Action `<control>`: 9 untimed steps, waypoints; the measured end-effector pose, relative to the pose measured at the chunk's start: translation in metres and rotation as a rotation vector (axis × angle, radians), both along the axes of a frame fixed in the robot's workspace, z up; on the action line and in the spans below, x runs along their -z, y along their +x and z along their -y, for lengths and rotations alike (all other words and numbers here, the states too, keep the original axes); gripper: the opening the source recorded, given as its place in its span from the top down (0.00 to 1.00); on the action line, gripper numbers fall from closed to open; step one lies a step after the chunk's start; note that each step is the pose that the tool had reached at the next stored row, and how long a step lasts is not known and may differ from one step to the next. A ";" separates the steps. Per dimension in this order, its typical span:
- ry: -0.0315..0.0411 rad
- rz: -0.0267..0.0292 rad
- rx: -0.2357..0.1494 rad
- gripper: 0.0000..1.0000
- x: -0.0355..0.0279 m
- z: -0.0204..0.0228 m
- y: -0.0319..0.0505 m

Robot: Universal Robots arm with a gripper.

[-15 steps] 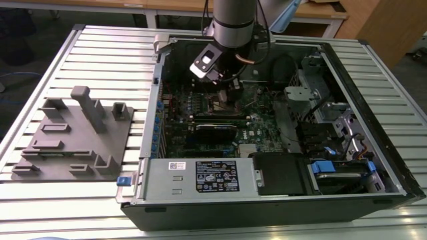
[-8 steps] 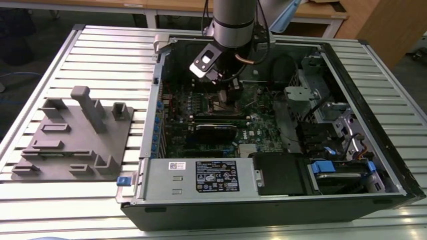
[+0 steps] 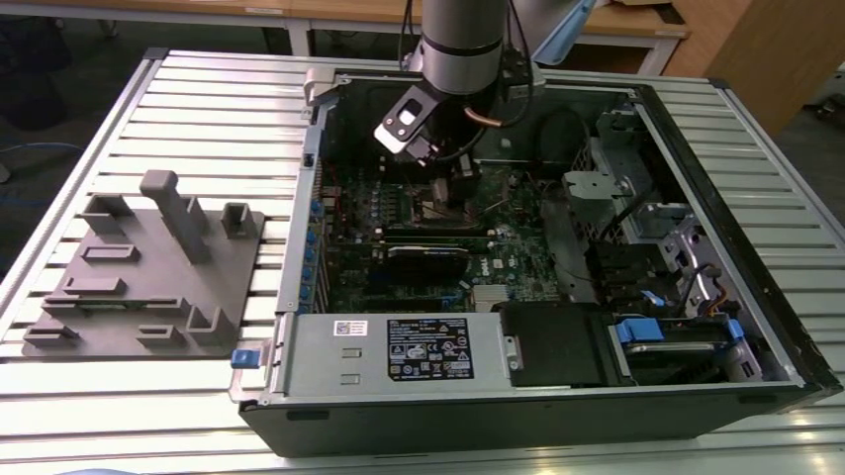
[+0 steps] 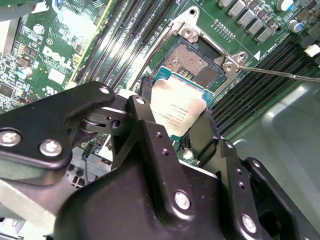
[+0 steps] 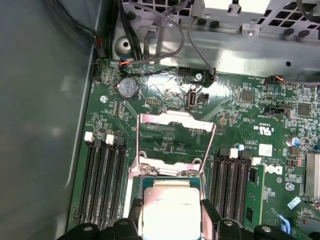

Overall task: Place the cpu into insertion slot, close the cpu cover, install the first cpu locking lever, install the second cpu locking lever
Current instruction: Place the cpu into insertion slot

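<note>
Gripper (image 4: 177, 114) clenched on the chip (image 4: 175, 107), a black finger (image 4: 142, 107) on each side edge and the metal top facing up: both wrist views show that grip.

Sweeping the exterior view from its left, a grey moulded holder block (image 3: 145, 267) sits on the slatted table (image 3: 198, 99) near the edge at that side. I can't make out anything in it. Then comes the open computer case (image 3: 528, 421), taking the table's middle and the exterior view's right. The arm (image 3: 462, 40) drops into it from the far edge, with the gripper down over the green board (image 3: 396, 213). Drive bays (image 3: 660, 336) fill the case's near corner on the right.

Now the job itself. In the second wrist view the socket (image 4: 195, 60) lies open with its pins bare, and the chip hangs over the edge nearest the gripper. Whether it touches the rim, I can't tell. In the first wrist view the cover (image 5: 175, 120) stands flipped up on the far side of the socket. A thin lever (image 4: 280, 74) sticks out free past a socket corner.

My read is that the chip is gripped and at the socket but not seated. The cover isn't closed and neither lever is latched, so step one is under way and three remain.
</note>
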State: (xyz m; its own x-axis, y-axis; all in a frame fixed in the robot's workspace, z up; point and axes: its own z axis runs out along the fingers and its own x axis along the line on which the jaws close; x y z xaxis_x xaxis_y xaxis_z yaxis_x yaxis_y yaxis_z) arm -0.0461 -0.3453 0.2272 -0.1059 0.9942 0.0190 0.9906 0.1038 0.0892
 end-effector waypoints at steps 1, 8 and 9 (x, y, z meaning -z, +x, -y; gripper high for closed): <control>0.0005 0.0001 0.005 0.46 0.0004 -0.0001 -0.0001; 0.0038 0.0001 0.061 0.46 0.0016 0.0000 -0.0001; 0.0039 0.0001 0.061 0.46 0.0016 0.0000 -0.0001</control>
